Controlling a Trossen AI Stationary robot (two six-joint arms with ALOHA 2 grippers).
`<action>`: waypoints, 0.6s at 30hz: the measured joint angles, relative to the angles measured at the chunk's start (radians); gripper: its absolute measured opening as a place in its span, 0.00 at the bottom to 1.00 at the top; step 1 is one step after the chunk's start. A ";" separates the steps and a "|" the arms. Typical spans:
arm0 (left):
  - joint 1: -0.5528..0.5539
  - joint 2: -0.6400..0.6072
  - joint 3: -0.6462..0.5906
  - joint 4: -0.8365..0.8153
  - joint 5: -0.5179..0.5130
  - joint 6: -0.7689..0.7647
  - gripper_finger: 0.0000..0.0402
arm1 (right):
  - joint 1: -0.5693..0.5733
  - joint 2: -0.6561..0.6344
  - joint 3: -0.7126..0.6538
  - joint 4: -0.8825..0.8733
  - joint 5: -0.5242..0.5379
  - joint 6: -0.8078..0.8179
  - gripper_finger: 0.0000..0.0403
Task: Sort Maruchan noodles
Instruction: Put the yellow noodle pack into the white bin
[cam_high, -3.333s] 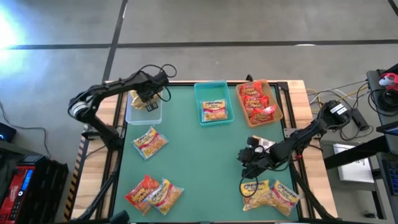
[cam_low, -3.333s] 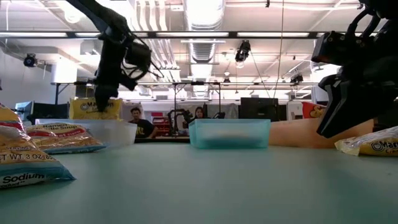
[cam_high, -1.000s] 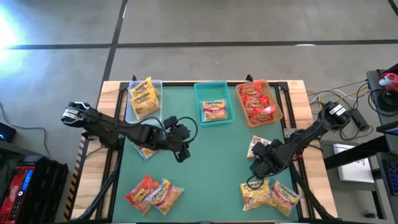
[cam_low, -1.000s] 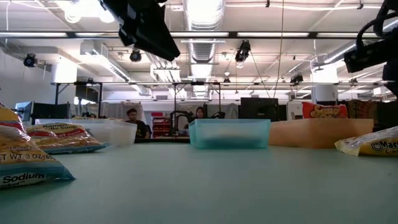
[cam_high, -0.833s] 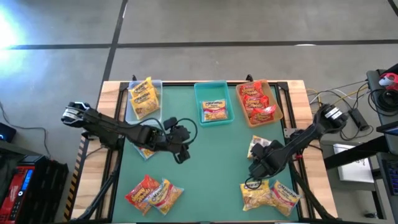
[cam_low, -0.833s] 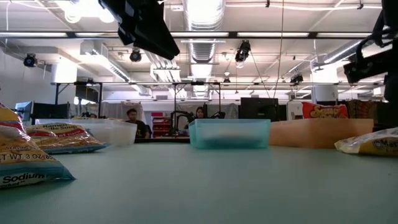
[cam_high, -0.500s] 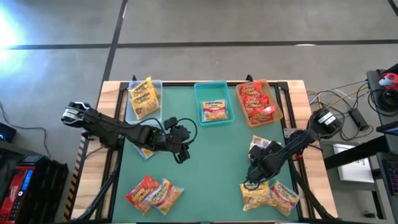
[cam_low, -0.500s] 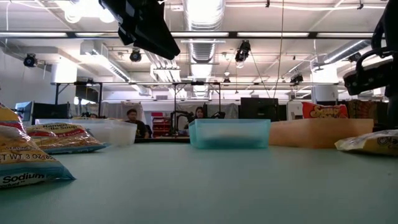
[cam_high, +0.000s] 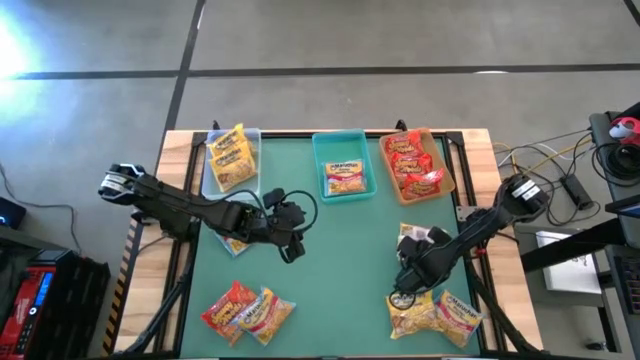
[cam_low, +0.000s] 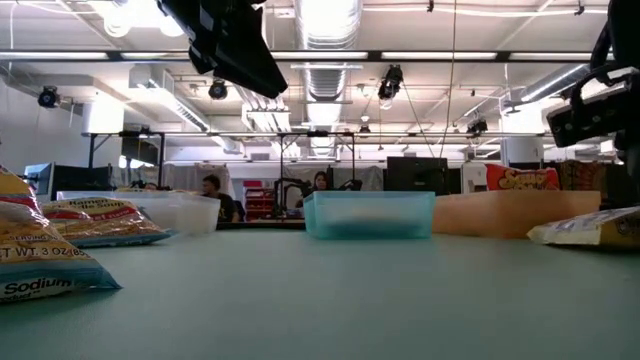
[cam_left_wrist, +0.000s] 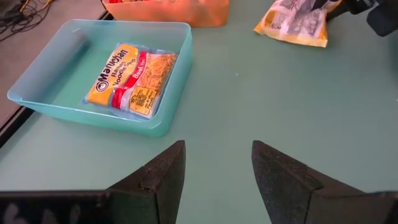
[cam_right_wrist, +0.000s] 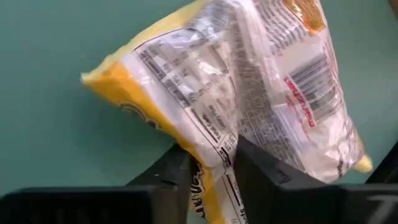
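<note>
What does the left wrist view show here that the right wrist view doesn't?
Only the left wrist view: the teal bin holding one packet, an orange bin's edge, and the open left gripper over bare mat. Only the right wrist view: the right gripper pinching a yellow packet, back side up. Both show that yellow packet, far off in the left wrist view.

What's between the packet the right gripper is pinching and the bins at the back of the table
Nothing visible. The right gripper pinches a yellow packet by its edge, and the green mat toward the teal bin and tan bin is bare.
</note>
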 joint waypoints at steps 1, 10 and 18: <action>0.000 0.000 0.000 0.001 0.000 0.000 0.42 | 0.000 -0.004 0.003 0.000 -0.006 -0.009 0.21; 0.000 0.000 0.000 -0.001 0.000 -0.003 0.42 | 0.000 -0.079 0.061 0.007 -0.020 -0.101 0.07; 0.000 0.003 -0.007 -0.002 0.002 -0.004 0.42 | 0.000 -0.181 0.123 0.107 -0.022 -0.348 0.05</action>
